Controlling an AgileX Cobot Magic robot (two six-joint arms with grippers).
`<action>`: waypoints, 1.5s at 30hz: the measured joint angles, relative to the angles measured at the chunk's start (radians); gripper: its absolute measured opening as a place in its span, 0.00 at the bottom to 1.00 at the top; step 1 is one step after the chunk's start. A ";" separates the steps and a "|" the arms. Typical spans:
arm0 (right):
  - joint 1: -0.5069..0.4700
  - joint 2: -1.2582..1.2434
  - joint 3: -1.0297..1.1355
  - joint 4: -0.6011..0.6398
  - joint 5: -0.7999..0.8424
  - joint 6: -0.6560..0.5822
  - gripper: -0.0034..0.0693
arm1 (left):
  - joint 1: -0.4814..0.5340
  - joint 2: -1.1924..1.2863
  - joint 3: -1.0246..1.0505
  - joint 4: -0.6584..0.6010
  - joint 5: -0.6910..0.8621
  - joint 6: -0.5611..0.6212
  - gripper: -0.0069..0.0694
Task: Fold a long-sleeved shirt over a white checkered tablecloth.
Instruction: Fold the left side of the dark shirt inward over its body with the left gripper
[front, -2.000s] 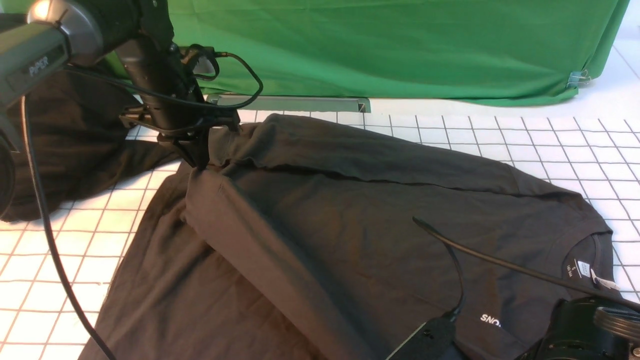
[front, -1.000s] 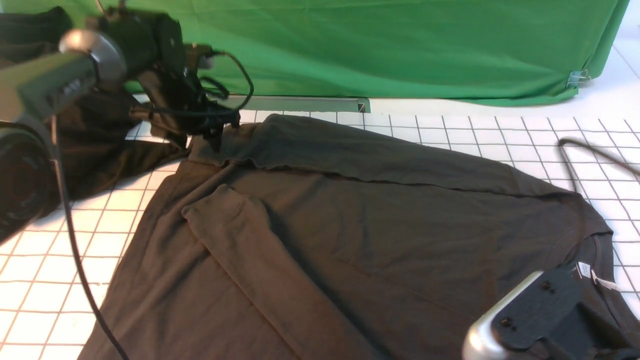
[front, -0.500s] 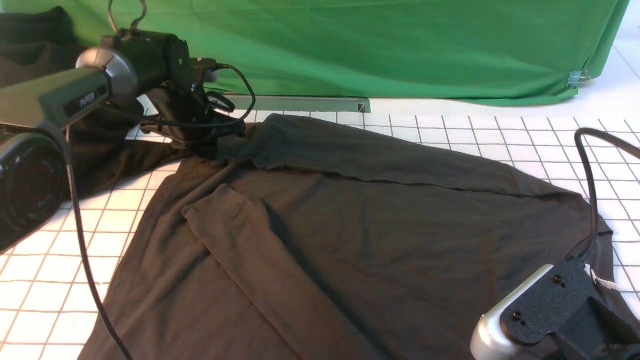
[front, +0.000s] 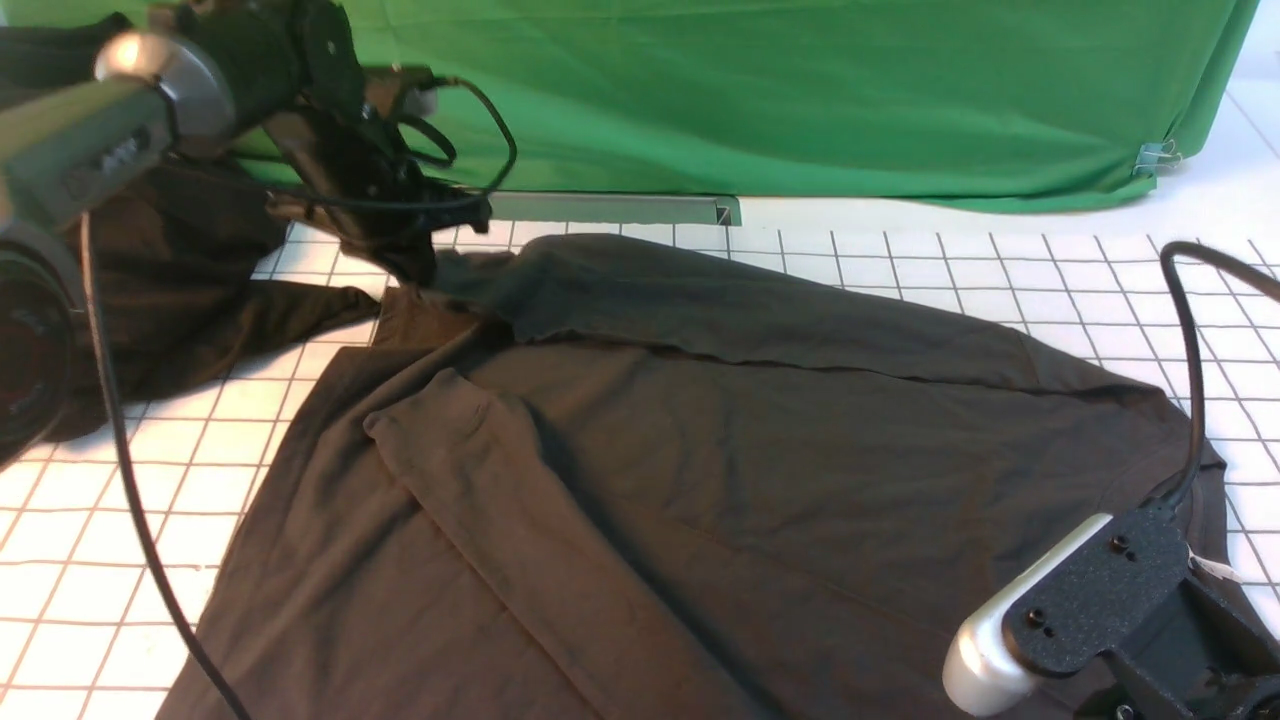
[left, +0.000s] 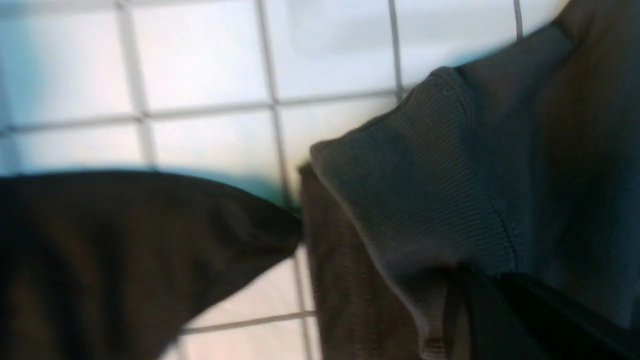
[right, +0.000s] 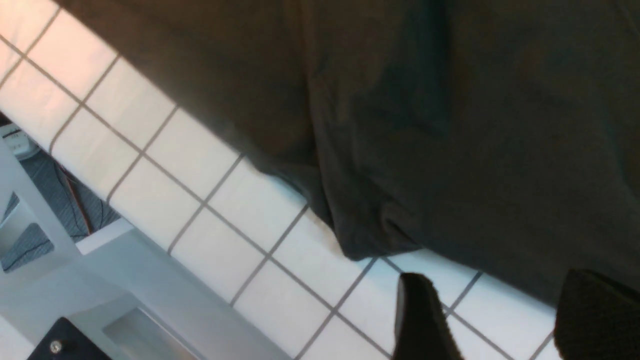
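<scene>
One cuff is pinched tight in the left gripper, sleeve running toward 4 o'clock over the long-sleeved shirt; right gripper is spread, empty, farther from it imo.

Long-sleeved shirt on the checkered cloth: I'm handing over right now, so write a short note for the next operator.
Left gripper: closed on the shirt's fabric by the far sleeve's cuff.
Right gripper: open and holding nothing, by the shirt's near edge.
Shirt: spread on the checkered tablecloth, collar toward the robot's right.
Other dark garment: at the far left, separate from the shirt.
Done: both sleeves lie inward over the body.
Left: the body is not yet folded; probably settle the far cuff and release it first.
</scene>
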 joint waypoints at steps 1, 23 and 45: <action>0.000 0.000 0.000 -0.001 -0.007 0.000 0.54 | 0.000 -0.008 -0.002 0.000 0.010 0.000 0.12; -0.080 0.046 0.000 -0.376 -0.068 0.223 0.07 | -0.062 -0.397 0.269 -0.049 0.263 0.014 0.12; -0.250 0.046 0.000 -0.337 -0.126 0.131 0.06 | -0.070 -0.723 0.925 -0.102 0.151 -0.024 0.30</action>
